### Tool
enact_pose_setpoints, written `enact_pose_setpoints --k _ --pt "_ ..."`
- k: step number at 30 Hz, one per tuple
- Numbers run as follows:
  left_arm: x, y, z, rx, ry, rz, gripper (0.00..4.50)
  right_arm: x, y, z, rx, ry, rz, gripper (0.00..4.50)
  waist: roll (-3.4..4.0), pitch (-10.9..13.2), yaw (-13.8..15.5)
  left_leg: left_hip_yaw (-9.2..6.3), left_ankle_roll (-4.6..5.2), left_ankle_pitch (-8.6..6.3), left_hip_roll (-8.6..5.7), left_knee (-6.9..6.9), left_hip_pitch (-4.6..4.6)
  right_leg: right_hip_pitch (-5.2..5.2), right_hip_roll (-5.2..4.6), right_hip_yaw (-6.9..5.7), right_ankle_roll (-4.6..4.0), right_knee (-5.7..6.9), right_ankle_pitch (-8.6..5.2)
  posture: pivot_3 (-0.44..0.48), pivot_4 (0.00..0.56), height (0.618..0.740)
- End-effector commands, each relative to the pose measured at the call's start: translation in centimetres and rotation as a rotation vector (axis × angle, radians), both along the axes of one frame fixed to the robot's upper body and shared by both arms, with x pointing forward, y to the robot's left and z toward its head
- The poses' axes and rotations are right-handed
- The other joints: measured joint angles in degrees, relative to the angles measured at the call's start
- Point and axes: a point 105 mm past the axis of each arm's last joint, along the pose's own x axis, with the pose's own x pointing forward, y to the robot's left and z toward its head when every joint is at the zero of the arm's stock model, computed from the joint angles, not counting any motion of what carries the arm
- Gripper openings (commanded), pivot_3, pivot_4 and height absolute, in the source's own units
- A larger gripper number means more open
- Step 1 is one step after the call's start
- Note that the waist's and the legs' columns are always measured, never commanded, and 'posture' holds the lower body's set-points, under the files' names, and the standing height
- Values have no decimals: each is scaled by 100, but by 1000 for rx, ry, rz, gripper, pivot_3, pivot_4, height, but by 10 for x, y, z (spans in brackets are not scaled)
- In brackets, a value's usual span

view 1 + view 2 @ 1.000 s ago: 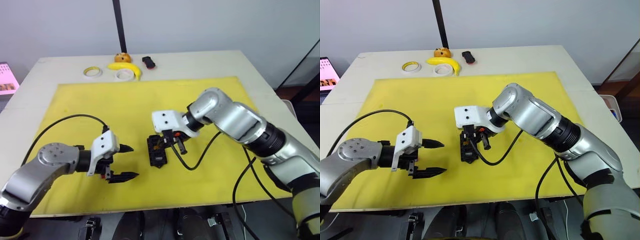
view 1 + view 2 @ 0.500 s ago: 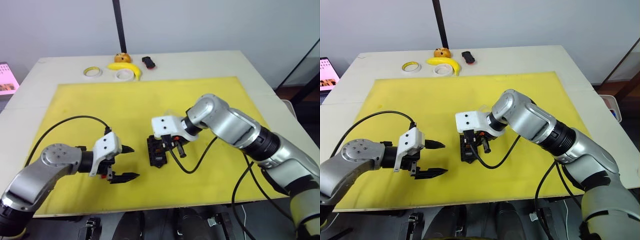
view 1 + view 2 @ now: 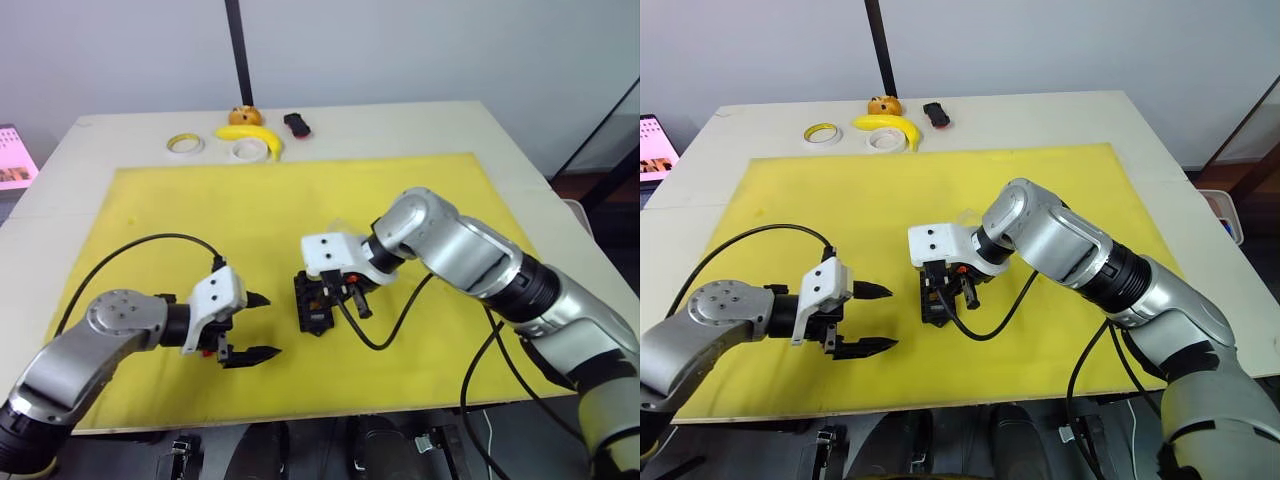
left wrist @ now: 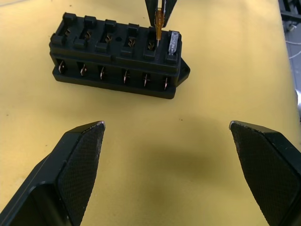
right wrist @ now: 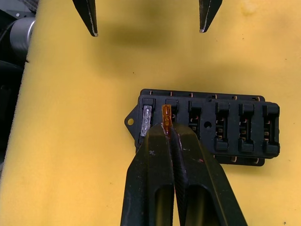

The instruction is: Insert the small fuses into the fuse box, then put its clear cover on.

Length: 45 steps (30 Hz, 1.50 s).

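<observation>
We see the fuse box (image 4: 118,63) lying near the middle of the yellow mat (image 3: 150,215), with a grey fuse (image 4: 173,43) already seated in the near end slot of its row. In the next slot along, an amber fuse (image 5: 166,119) stands upright, its blades at the slot mouth, pinched between the closed fingers of the right gripper (image 5: 168,136). Compared with a second ago, the right gripper has come down a little closer over the fuse box and its arm sits lower, while the box itself lies where it was. The left gripper (image 3: 250,325) hovers just beside the box on the robot's left, fingers spread wide and holding nothing; it has edged slightly lower. At the far edge of the table (image 3: 420,125) lie two tape rolls (image 3: 186,145), a banana (image 3: 250,134) and a small black-and-red object (image 3: 297,124), unchanged.
</observation>
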Motion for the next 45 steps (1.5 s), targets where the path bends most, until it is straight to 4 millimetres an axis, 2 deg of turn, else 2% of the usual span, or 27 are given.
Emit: enact_pose_setpoints --k 1,13,23,45 --pt "-2 -4 6 -3 -38 -29 4456 0 4 10 17 -56 26 0 0 0 0 0 0 0 0 0 0 0 0 0 0 0 0 0 150 740" --pt "-2 -5 4 2 -40 -32 4456 4 1 2 -1 -57 14 0 0 0 2 0 0 0 -1 1 0 0 1 0 0 3 0 0 150 740" --pt "-2 -8 2 5 -44 -40 4456 -2 4 5 18 -34 25 0 -1 0 1 0 0 0 -1 2 1 0 1 0 0 6 0 0 150 740" --pt "0 -9 3 16 -63 -39 4456 4 0 -10 -45 -88 23 0 -1 -1 1 -1 0 0 -3 8 4 5 1 0 1 8 1 0 150 740"
